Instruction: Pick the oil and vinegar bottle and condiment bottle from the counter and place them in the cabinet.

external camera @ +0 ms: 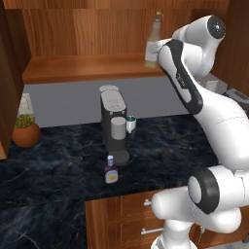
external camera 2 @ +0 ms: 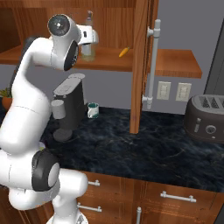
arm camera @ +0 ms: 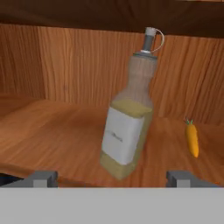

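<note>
Wooden cabinet [external camera: 87, 68] shelf: the oil and vinegar bottle [arm camera: 129, 120] stands on it, between the spread fingers [arm camera: 43, 178], unheld. Withdraw straight back (the bottle appears tilted in the hand view). The condiment bottle [external camera: 111, 171] awaits on the tabletop [external camera: 58, 160].

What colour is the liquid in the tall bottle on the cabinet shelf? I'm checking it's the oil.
Pale yellow, clearest in the hand view: oil and vinegar bottle.

oil and vinegar bottle [arm camera: 127, 131]: pale yellow, white label | cabinet [arm camera: 65, 131]: brown wood-grain | counter [external camera: 63, 160]: black-blue marbled
</note>
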You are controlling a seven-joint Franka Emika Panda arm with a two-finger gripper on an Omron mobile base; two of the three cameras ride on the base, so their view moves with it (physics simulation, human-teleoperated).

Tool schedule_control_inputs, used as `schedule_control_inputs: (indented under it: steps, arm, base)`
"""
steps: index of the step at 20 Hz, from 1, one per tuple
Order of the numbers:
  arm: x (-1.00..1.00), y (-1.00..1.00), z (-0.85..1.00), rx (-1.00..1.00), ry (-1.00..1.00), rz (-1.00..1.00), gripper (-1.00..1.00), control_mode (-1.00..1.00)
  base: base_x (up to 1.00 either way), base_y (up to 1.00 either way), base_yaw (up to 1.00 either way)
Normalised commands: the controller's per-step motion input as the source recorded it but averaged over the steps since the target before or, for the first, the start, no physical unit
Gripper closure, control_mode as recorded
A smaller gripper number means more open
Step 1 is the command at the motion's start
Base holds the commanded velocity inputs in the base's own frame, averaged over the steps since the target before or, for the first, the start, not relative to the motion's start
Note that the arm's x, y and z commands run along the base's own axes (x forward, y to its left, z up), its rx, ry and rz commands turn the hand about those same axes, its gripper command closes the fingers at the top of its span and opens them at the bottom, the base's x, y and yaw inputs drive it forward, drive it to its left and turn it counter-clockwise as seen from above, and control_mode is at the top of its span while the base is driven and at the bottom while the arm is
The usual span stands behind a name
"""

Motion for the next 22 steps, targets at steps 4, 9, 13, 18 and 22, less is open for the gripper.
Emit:
schedule_control_inputs:
  steps: [4, 9, 13, 18, 22]
  arm:
    - [-1.00, 0.00, 0.00, 0.07, -0.06, 0.00, -1.00, -1.00]
    - [-1.00, 0.00, -0.01, 0.11, -0.02, 0.05, -1.00, -1.00]
    - [-0.87, 0.00, -0.14, 0.14, 0.00, 0.11, -1.00, -1.00]
    - [-0.61, 0.00, -0.26, 0.11, 0.00, 0.17, -1.00, -1.00]
    - [-0.50, 0.01, -0.29, 0.04, 0.00, 0.19, -1.00, -1.00]
  base:
    - [0.00, 0.00, 0.00]
    - [0.00, 0.00, 0.00]
    - [0.00, 0.00, 0.00]
    - [0.00, 0.00, 0.00]
    - [0.00, 0.00, 0.00]
